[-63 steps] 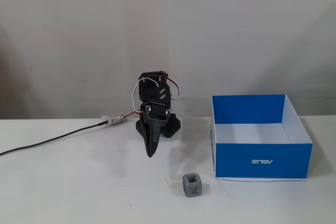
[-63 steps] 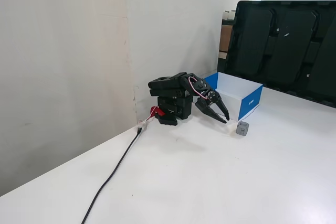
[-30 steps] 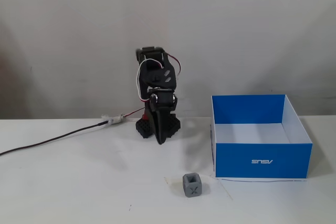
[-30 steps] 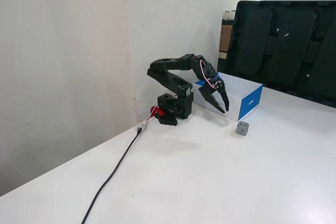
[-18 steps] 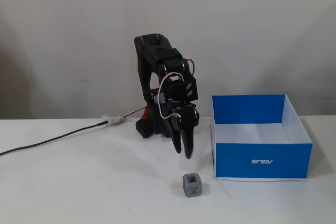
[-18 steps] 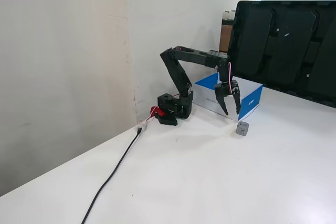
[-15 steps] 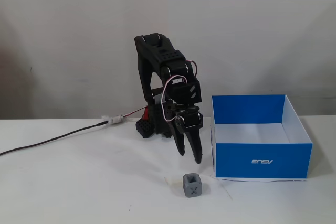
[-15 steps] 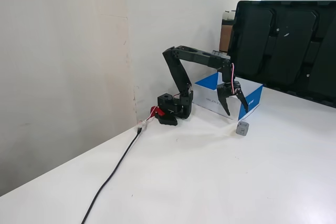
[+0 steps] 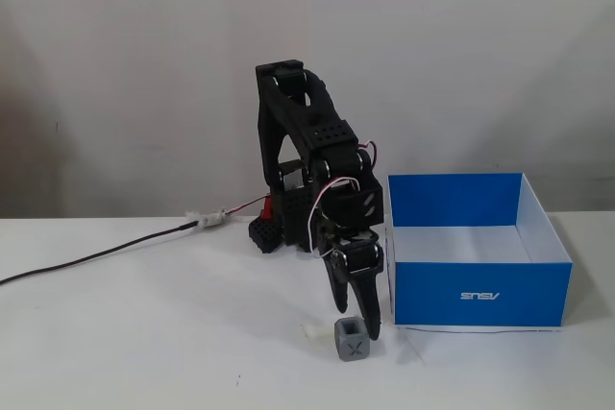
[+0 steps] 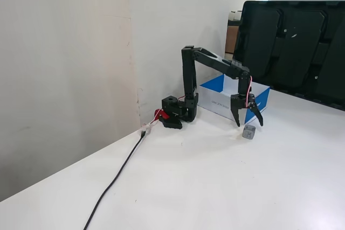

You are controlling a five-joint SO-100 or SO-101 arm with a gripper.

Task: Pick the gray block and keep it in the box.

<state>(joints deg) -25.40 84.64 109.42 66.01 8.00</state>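
Note:
The gray block [image 9: 353, 340] is a small dark gray cube with an X-shaped recess, resting on the white table in front of the arm; it also shows in the other fixed view [image 10: 249, 131]. My gripper [image 9: 356, 324] points down just behind and above the block, jaws spread, holding nothing. In the other fixed view the gripper [image 10: 249, 125] straddles the space right above the block, with its fingertips apart on either side. The blue box [image 9: 432, 285] with a white inside stands right of the gripper, and it is empty. It appears behind the arm in the other fixed view [image 10: 214, 84].
The arm's base [image 9: 279, 228] stands at the back by the wall. A black cable [image 9: 96, 254] runs left from it across the table. A large black screen [image 10: 291, 47] stands behind the box. Open table lies in front and to the left.

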